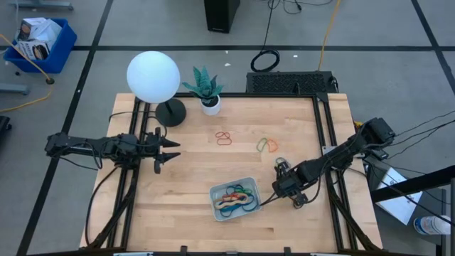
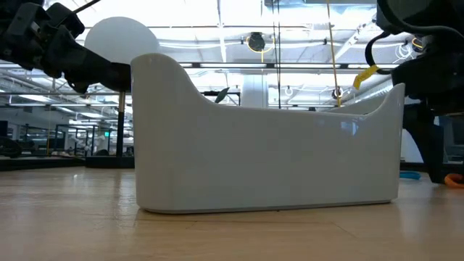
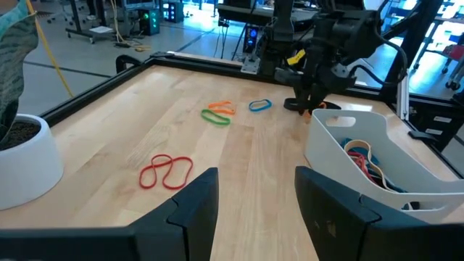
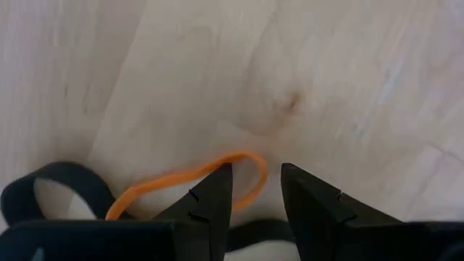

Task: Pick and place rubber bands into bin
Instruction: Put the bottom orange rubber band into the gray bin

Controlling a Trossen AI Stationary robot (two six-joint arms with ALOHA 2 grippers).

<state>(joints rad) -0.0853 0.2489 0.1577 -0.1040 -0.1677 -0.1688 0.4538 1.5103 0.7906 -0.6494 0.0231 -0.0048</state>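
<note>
Rubber bands were the job, and they lay in three places: a mixed heap in the bin (image 1: 232, 199), loose ones on the wooden table (image 1: 185, 178), and an orange band (image 4: 190, 179) beside a black band (image 4: 56, 183) under the right gripper (image 4: 254, 190).

Largest first, the table was pale plank wood with a smooth, low-sheen grain and a dark frame along its edges. A white globe lamp (image 1: 153, 76) on a black base and a small potted plant (image 1: 205, 88) stood at its far side. The bin was a shallow pale tray with rounded corners and glossy walls. A red band (image 3: 166, 171), a green-and-orange pair (image 3: 217, 113) and a blue band (image 3: 260, 105) lay well apart from it on bare wood.

The bands looked featherlight, floppy and slightly tacky; I judged a pinch across a single strand best.

The right gripper, just beside the bin, pointed down at the wood, its jaws apart and straddling the end of the orange loop, not yet clenched. The left gripper (image 1: 169, 151) waited near the lamp, jaws released and empty.
</note>
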